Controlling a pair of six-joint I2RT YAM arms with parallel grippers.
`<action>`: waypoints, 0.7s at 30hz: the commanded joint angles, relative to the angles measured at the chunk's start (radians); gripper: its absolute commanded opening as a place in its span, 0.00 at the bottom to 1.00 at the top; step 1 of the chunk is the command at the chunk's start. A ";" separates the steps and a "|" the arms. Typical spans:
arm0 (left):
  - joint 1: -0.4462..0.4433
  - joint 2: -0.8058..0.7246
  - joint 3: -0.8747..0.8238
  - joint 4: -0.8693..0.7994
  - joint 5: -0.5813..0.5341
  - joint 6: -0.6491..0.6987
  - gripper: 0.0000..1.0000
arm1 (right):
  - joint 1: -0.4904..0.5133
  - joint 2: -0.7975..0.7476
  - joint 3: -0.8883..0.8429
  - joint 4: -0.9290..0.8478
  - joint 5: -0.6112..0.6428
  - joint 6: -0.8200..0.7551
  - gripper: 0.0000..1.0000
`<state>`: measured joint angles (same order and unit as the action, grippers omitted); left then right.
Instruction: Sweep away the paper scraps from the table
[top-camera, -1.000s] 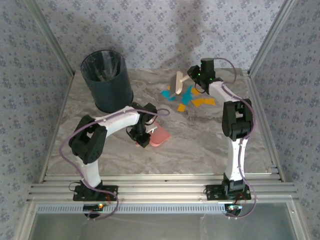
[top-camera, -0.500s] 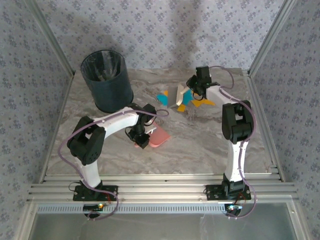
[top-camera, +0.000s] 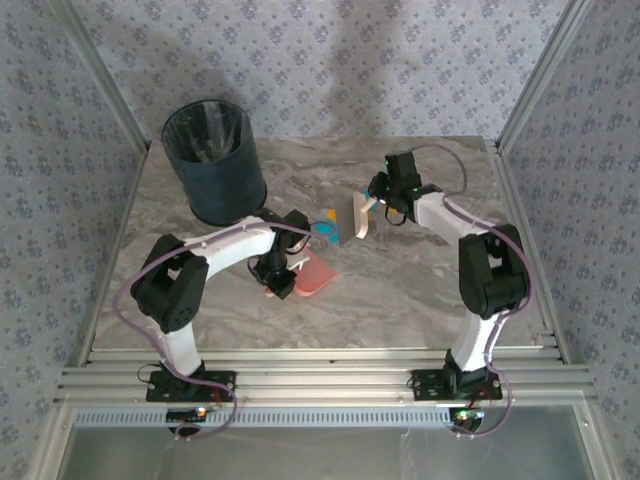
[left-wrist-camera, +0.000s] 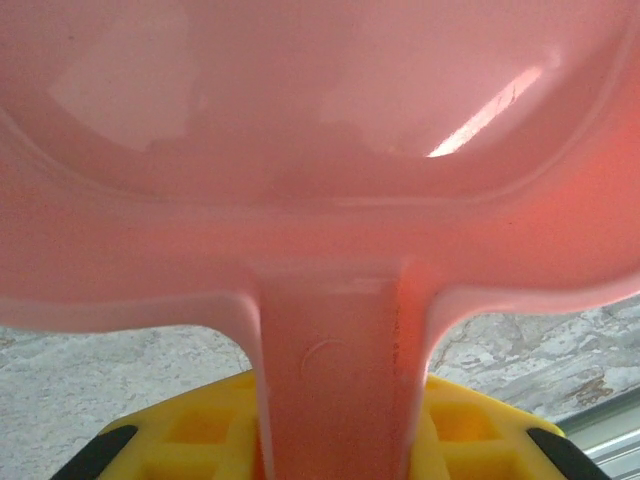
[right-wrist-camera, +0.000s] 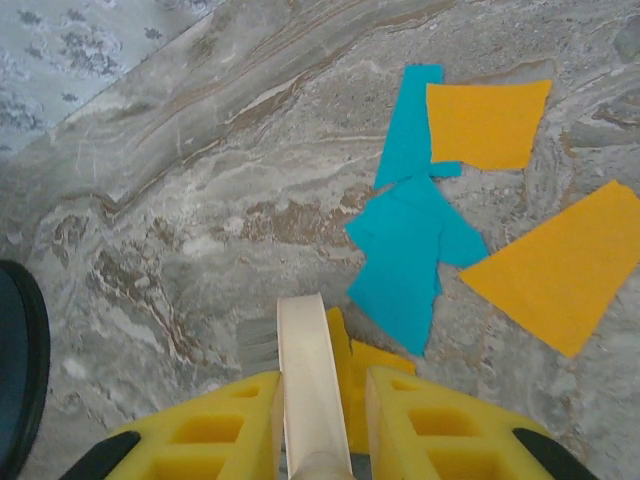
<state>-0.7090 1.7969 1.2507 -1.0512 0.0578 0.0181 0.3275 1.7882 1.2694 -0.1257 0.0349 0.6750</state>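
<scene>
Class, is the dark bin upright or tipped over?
Upright: the bin stands on the table, its open mouth facing up.

Right pincer (right-wrist-camera: 322, 388) grips cream handle (right-wrist-camera: 303, 340) — paper scraps (right-wrist-camera: 405, 250) ahead.

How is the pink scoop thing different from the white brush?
The dustpan is pink; the brush is cream-white. The dustpan is a wide, shallow scoop, while the brush is narrow with a slim handle. The left gripper is shut on the dustpan's handle; the right gripper is shut on the brush's. The brush is right beside the paper scraps; the dustpan sits a little apart from them. Both are held by their handles.
</scene>
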 joint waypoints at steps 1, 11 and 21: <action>-0.004 -0.030 -0.020 -0.076 -0.016 0.014 0.00 | 0.017 -0.074 -0.068 -0.096 0.051 -0.092 0.00; -0.037 -0.070 -0.042 -0.094 0.027 0.084 0.00 | 0.090 -0.351 -0.293 -0.162 0.114 -0.103 0.00; -0.099 -0.114 -0.068 -0.067 0.089 0.214 0.00 | 0.127 -0.610 -0.425 -0.163 0.066 -0.094 0.00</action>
<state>-0.7929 1.7287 1.1893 -1.0973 0.1047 0.1612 0.4500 1.2446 0.8665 -0.2684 0.1143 0.6037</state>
